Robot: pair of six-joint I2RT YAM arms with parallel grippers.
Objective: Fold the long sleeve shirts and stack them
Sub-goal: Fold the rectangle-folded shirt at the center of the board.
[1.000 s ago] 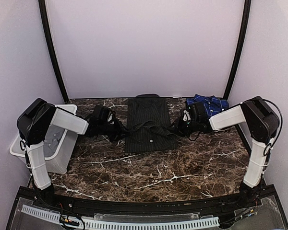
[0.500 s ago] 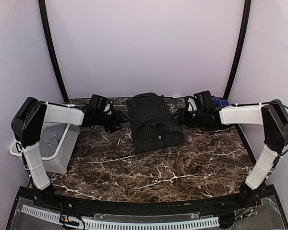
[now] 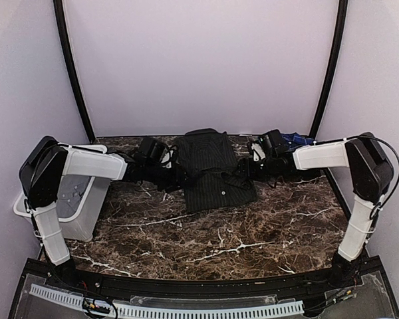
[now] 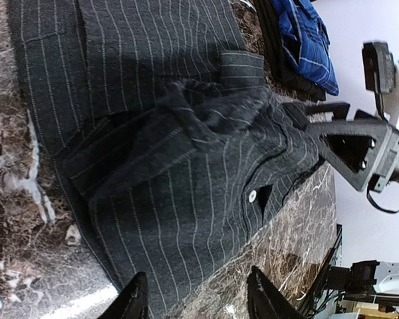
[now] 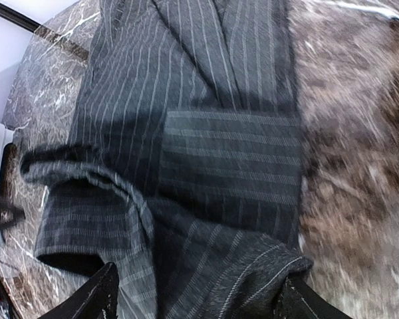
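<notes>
The black pinstriped long sleeve shirt (image 3: 209, 174) lies folded at the back middle of the marble table (image 3: 219, 232), its sleeves crossed over the body and a buttoned cuff (image 4: 256, 195) on top. My left gripper (image 3: 173, 170) is at its left edge. In the left wrist view the left gripper (image 4: 198, 302) is open over the shirt's (image 4: 173, 146) hem, holding nothing. My right gripper (image 3: 248, 166) is at the right edge. In its wrist view the right gripper (image 5: 199, 306) is open, with slack cloth (image 5: 206, 153) lying between the fingers. The blue plaid shirt (image 3: 296, 139) sits folded behind the right arm.
A white plastic bin (image 3: 76, 199) hangs off the table's left edge beside the left arm. Purple walls and black frame posts (image 3: 72, 73) close in the back. The plaid shirt (image 4: 306, 40) lies close beyond the black one's far side.
Both grippers have opened and let go of the shirt's sleeves. They drew back toward the rear, then came in again to the shirt's edges. The sleeves now rest across the body.
</notes>
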